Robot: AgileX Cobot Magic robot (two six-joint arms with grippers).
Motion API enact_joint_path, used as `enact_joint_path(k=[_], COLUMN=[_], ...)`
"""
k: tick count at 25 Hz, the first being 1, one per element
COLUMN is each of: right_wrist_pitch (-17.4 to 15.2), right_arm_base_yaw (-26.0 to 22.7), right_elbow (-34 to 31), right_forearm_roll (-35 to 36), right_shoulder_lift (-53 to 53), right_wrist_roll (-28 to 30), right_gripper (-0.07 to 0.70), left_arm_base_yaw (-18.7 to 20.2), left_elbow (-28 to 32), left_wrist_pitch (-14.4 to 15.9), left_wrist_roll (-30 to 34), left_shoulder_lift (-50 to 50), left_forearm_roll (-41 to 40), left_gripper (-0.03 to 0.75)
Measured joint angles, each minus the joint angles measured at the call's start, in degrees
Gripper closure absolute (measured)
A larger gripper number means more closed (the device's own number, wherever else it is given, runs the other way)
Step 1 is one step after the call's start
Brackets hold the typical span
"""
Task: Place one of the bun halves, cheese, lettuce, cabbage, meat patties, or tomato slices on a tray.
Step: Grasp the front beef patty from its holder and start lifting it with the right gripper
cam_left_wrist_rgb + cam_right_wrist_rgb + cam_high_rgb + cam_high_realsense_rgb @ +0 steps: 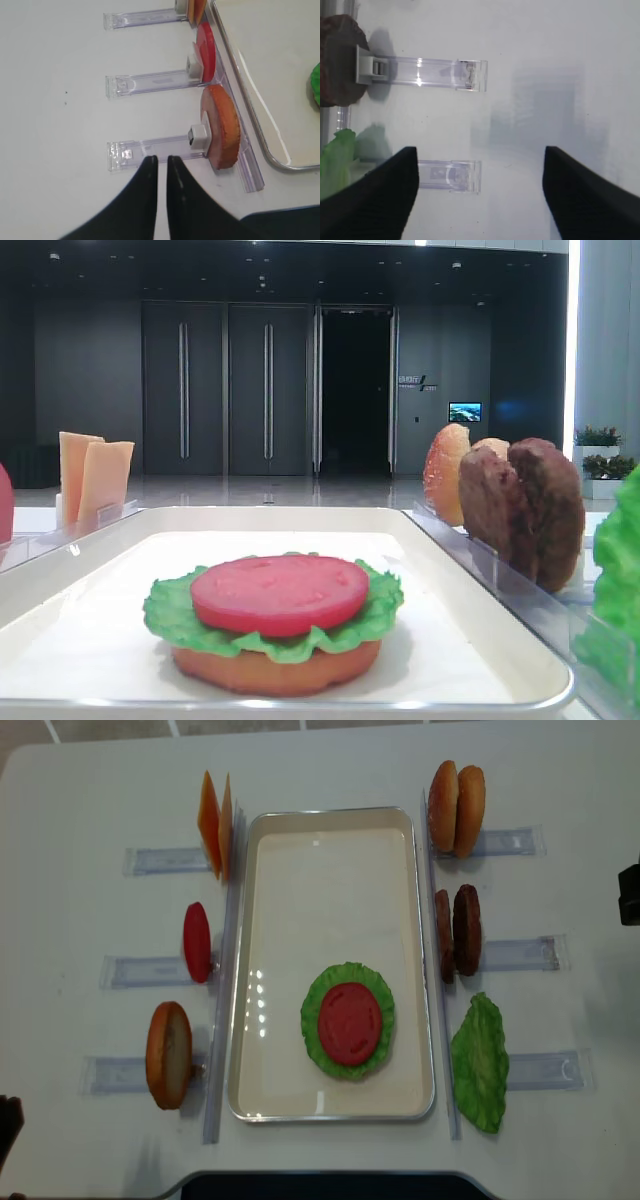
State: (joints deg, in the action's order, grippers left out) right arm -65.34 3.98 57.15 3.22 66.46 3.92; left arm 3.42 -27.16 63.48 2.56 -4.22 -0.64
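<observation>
Both jaws are empty, the left gripper [161, 159] nearly closed, the right gripper [479, 155] spread wide, while on the tray [290, 850] a bun half [275, 668], lettuce [322, 988] and tomato slice [349, 1023] are stacked, meat patties [458, 933] and cheese [215, 823] unplaced.

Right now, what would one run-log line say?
tray: bun, lettuce, tomato stacked | left end effector: shut, empty | right end effector: open, empty

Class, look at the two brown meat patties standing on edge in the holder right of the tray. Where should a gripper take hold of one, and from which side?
Grip the outer meat patty across its flat faces at the top rim, coming down from above. It stands upright on edge, so the rim is exposed; its neighbour stands close, leaving little room.
</observation>
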Motion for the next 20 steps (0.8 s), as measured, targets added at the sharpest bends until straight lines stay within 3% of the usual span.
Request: enact_joint_path(k=[6,14,20], right_wrist_pitch=[-0.6,-4.3,-4.5], right_arm_base_yaw=[0.0,0.0,0.0], right_elbow=[6.0,17.1,19.9], right_forearm_roll=[0.0,-0.1,-0.4], right_shoulder_lift=[8.0,17.6,19.2], right_wrist_roll=[0.0,-0.9,-2.0], right_gripper=[0.108,0.108,0.108], left_arm_base_yaw=[0.0,0.0,0.0], left_elbow=[0.0,0.0,0.0], left_wrist_pitch=[0.0,0.0,0.0], left_wrist_roll=[0.0,0.0,0.0], left_shoulder_lift=[0.0,0.0,0.0], left_forearm_roll=[0.0,0.0,0.0], left_gripper=[0.709,0.715,0.715])
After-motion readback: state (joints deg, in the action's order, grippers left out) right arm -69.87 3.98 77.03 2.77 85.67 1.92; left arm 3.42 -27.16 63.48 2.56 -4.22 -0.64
